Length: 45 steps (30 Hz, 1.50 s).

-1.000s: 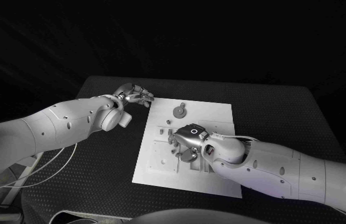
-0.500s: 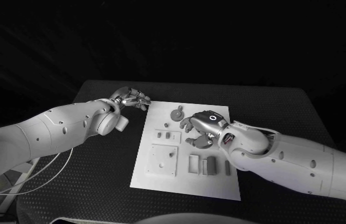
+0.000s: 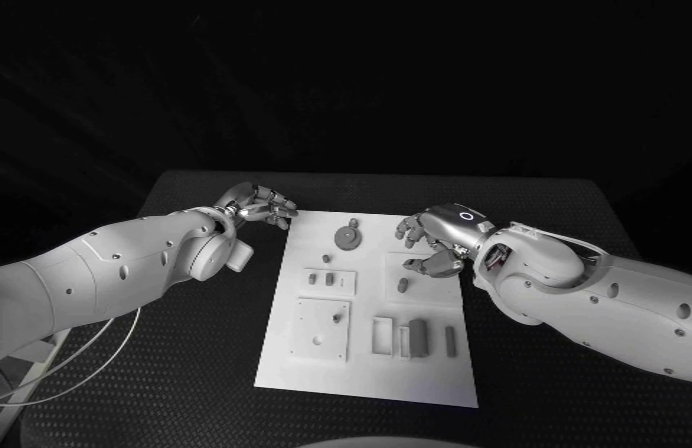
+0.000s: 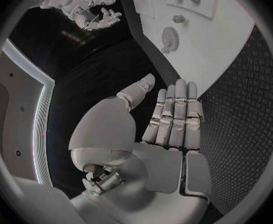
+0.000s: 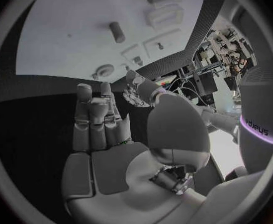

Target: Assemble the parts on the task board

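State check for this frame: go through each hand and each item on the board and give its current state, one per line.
left hand: open, holds nothing, beside the board's far left corner.
right hand: open, holds nothing, over the board's far right edge.
task board: flat on the table.
round gear part: lying flat on the board's far end.
small peg part: on the board, untouched.
dark block part: near the board's middle, untouched.
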Available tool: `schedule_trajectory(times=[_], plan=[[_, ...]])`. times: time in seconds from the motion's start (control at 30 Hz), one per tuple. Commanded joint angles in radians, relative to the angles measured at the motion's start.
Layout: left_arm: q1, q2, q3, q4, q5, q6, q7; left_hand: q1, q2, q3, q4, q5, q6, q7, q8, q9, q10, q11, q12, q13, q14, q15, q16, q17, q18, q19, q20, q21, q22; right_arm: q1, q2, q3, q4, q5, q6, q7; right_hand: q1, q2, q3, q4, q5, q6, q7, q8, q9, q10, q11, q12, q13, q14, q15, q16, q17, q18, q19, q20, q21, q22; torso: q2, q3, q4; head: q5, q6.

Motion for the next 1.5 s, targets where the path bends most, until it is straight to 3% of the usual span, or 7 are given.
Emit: schedule_trajectory(times=[0.03, 0.27, 0.4, 0.7, 0.8, 1.27, 1.5], plan=[[0.001, 0.002, 0.001, 0.001, 0.007, 0.007, 0.013, 0.012, 0.0, -0.004, 0.0, -0.003, -0.009, 0.0, 0.0, -0.001, -0.006, 0.0, -0.002, -0.001, 0.0, 0.008, -0.005, 0.001, -0.013, 0.001, -0.005, -0.004, -0.001, -0.001, 0.002, -0.001, -0.011, -0.013, 0.106, 0.003, -0.002, -0.013, 0.001, 0.011, -0.001, -0.007, -0.011, 0.003, -0.002, -0.025, 0.012, -0.009, -0.005, -0.006, 0.014, -0.004, -0.002, 0.022, -0.012, 0.001, -0.008, 0.016, 0.0, 0.0001, 0.0001, -0.003, 0.003], [0.001, 0.003, 0.001, -0.001, 0.007, 0.009, 0.014, 0.012, 0.0, -0.005, 0.0, -0.003, -0.009, 0.0, 0.001, -0.001, -0.006, 0.0, -0.002, -0.001, 0.0, 0.008, -0.006, 0.002, -0.013, 0.001, -0.005, -0.005, -0.001, -0.009, 0.016, -0.013, -0.034, -0.041, 0.136, 0.003, 0.007, -0.01, 0.004, 0.014, -0.001, -0.008, -0.021, 0.007, -0.001, -0.028, 0.014, -0.006, -0.005, -0.012, 0.016, 0.0, 0.0, 0.022, -0.015, 0.002, -0.008, 0.018, 0.001, 0.0013, -0.0003, -0.006, 0.003], [0.001, 0.004, 0.001, -0.002, 0.007, 0.01, 0.014, 0.012, 0.001, -0.005, 0.0, -0.003, -0.009, 0.0, 0.0, -0.001, -0.006, 0.0, -0.002, -0.001, 0.0, 0.008, -0.006, 0.002, -0.013, 0.001, -0.005, -0.005, -0.001, -0.021, 0.023, -0.022, -0.042, -0.052, 0.136, 0.0, 0.009, -0.006, 0.002, 0.019, -0.001, -0.006, -0.004, 0.011, 0.0, -0.021, 0.01, 0.0, -0.002, -0.009, 0.013, 0.005, 0.001, 0.022, -0.012, 0.001, -0.005, 0.019, 0.0, -0.001, 0.0013, -0.008, 0.001], [0.001, 0.002, 0.001, -0.004, 0.007, 0.011, 0.013, 0.011, 0.001, -0.006, 0.0, -0.003, -0.009, 0.0, 0.0, -0.001, -0.006, 0.0, -0.002, -0.002, 0.0, 0.008, -0.007, 0.003, -0.013, 0.001, -0.005, -0.005, -0.001, -0.037, 0.038, -0.034, -0.048, -0.078, 0.139, 0.004, 0.016, -0.002, 0.001, 0.019, -0.001, 0.0, -0.007, 0.018, 0.001, -0.01, 0.006, 0.006, 0.002, -0.006, 0.009, 0.007, 0.0, 0.022, -0.01, -0.001, -0.003, 0.019, -0.001, -0.0028, 0.0033, -0.006, -0.005], [0.001, 0.002, 0.001, -0.004, 0.007, 0.013, 0.013, 0.011, 0.001, -0.006, 0.0, -0.003, -0.009, 0.0, 0.0, -0.001, -0.006, 0.0, -0.002, -0.002, 0.0, 0.008, -0.007, 0.004, -0.013, 0.001, -0.005, -0.005, -0.001, -0.04, 0.046, -0.034, -0.051, -0.089, 0.129, 0.005, 0.021, 0.004, 0.0, 0.016, -0.001, 0.017, 0.002, 0.029, 0.005, 0.004, 0.0, 0.014, 0.007, -0.003, 0.004, 0.009, -0.001, 0.022, -0.008, -0.003, -0.001, 0.019, 0.0, -0.0027, 0.003, -0.005, -0.005], [0.001, 0.001, 0.001, -0.003, 0.007, 0.018, 0.013, 0.009, 0.003, -0.007, 0.001, -0.003, -0.009, 0.0, 0.001, -0.001, -0.007, 0.0, -0.002, -0.002, 0.0, 0.008, -0.008, 0.005, -0.013, 0.002, -0.005, -0.006, -0.002, -0.051, 0.065, -0.038, -0.061, -0.122, 0.116, 0.001, 0.045, 0.074, 0.0, -0.012, -0.001, 0.092, -0.023, 0.071, 0.016, 0.066, -0.025, 0.042, 0.027, 0.017, -0.02, 0.012, -0.006, 0.022, 0.005, -0.01, 0.009, 0.019, -0.001, -0.0028, 0.0033, -0.007, -0.009], [0.001, 0.001, 0.001, -0.003, 0.009, 0.022, 0.013, 0.006, 0.004, -0.009, 0.001, -0.003, -0.009, 0.0, 0.001, -0.001, -0.007, 0.0, -0.002, -0.002, 0.0, 0.009, -0.009, 0.006, -0.013, 0.002, -0.005, -0.007, -0.002, -0.052, 0.071, -0.038, -0.069, -0.138, 0.109, -0.005, 0.049, 0.096, 0.0, -0.03, -0.001, 0.111, -0.031, 0.079, 0.017, 0.085, -0.033, 0.049, 0.033, 0.022, -0.028, 0.011, -0.008, 0.022, 0.007, -0.012, 0.01, 0.018, -0.001, -0.0031, 0.0038, -0.005, -0.011]])
